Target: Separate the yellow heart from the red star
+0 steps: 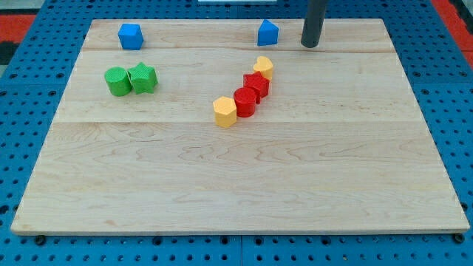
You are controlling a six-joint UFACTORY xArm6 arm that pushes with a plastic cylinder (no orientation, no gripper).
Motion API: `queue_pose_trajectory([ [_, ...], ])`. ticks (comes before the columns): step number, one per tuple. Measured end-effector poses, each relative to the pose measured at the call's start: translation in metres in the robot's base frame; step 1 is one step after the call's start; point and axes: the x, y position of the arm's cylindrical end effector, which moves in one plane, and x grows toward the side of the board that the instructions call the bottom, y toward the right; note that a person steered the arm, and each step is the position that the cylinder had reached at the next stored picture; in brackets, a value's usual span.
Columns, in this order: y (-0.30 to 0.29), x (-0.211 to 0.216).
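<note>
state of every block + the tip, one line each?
my tip: top right of centre, touching no block
yellow heart: against red star
red star: between heart and red cylinder
red cylinder: touching yellow hexagon
yellow hexagon: chain's lower end
green blocks: paired, left
blue blocks: apart, top

I am standing in what is looking like a robotics lab or test bench, not a home or shop; a pale wooden surface (244, 185) is lying on a blue perforated base (44, 29) studded with regular rows of holes, the sort of mounting plate used for fixing rigs; a strip of red (452, 11) is showing at the view's top right corner beyond it; small moulded blocks in plain colours, such as a blue one (130, 35) and a green one (117, 81), are sitting about like test pieces; the dark rod hanging just inside the board's far edge is my own gripper, its tip (310, 45) low over the board.
</note>
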Motion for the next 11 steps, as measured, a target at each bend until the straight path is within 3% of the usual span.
queue_pose_trajectory([
  [1, -0.016, 0.013],
  [4, -0.219, 0.075],
  [5, -0.232, 0.113],
  [8, -0.109, 0.081],
  [10, -0.054, 0.1],
  [11, -0.018, 0.072],
])
